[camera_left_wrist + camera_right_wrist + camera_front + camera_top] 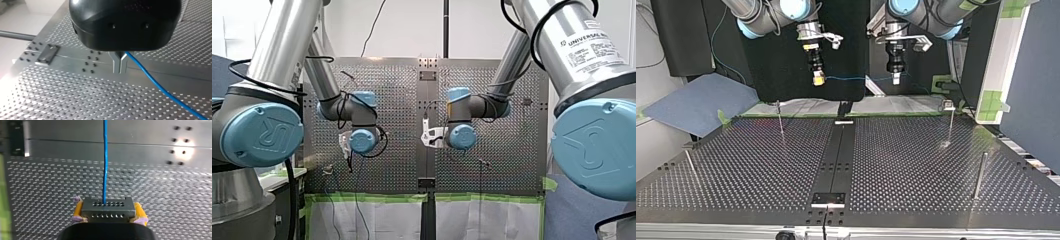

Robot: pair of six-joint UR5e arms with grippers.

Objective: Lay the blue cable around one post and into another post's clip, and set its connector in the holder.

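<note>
Top view: blue cable (856,78) spans the air between my right gripper (819,79) and my left gripper (895,77), over the perforated table's (916,160) far edge.
Left wrist view: metal fingers pinched narrow on the cable.
Right wrist view: yellow pads clamp the grey connector (107,210).

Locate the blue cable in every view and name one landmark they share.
Front view: too thin to make out between the arms.
Top view: blue cable strung in the air between my right gripper and my left gripper.
Left wrist view: it leaves my left gripper's fingers and slants away over the table.
Right wrist view: it runs straight ahead from the gripped connector.
Shared landmark: the table's smooth centre strip.
</note>
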